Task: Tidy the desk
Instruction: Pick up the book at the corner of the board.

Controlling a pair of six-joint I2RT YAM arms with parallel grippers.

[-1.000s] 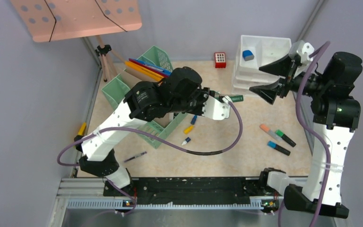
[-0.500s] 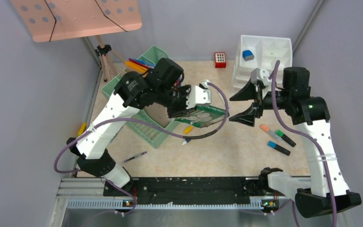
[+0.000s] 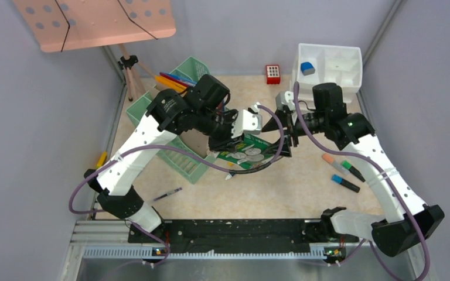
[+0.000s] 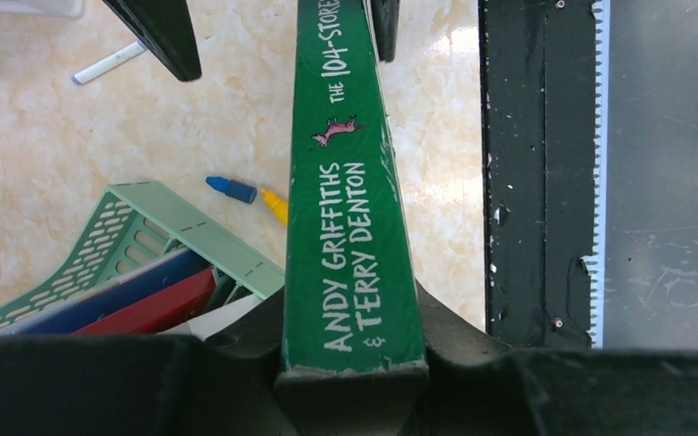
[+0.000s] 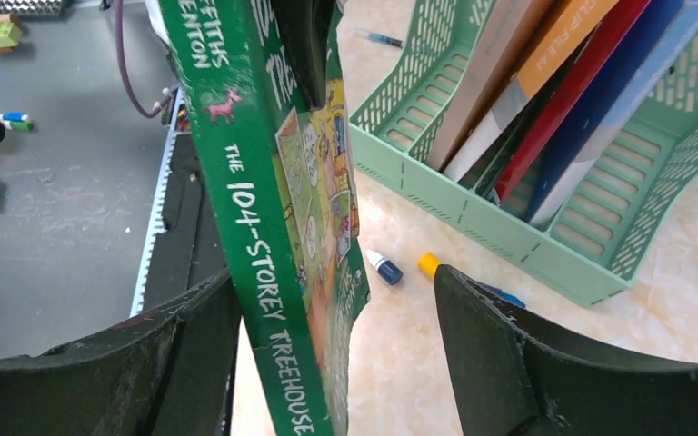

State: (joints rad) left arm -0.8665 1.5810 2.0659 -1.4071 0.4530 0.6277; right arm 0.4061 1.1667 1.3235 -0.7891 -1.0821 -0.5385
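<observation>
From above, my left claw is pinched on one end of the green book. The book hangs over the desk, which lies flat below both claws, just in front of the green file tray. The book's long axis runs crosswise from that claw toward my right claw, which is spread wide at its far end.

Through the left wrist camera, the spine faces me, with the authors' names nearest and the title pointing away. My fingers clamp the book across its thickness. The right claw's fingers flank the far end; I cannot tell whether they touch it.

Through the right wrist camera, the title end sits between my open jaws. The spine is just beside the left finger and the cover is clear of the right one. I judge that a hand-over needs the right claw to close across the thickness.
</observation>
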